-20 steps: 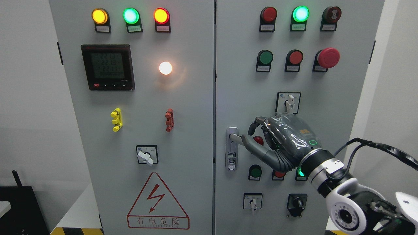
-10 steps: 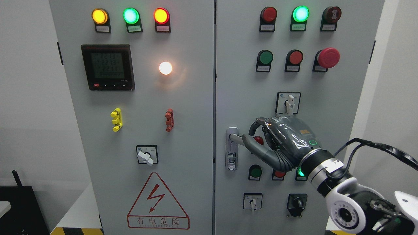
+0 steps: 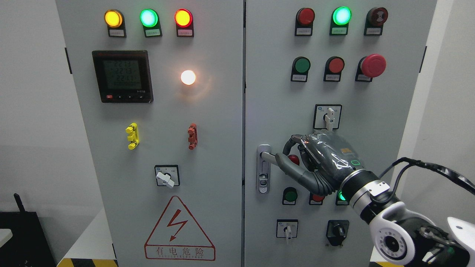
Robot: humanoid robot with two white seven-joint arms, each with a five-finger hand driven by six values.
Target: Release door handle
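right hand point(image 3: 319, 163) barely shifted since earlier | fingers curled around door handle point(image 3: 268, 157) | door seam just left

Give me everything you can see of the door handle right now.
The door handle is silvery metal, on the left edge of the right cabinet door: a tall narrow backplate with a keyhole low down and a lever running right from its top, roughly level. The right robot hand has its thumb in front of the lever's end and fingers curled over it; whether it grips firmly cannot be told.
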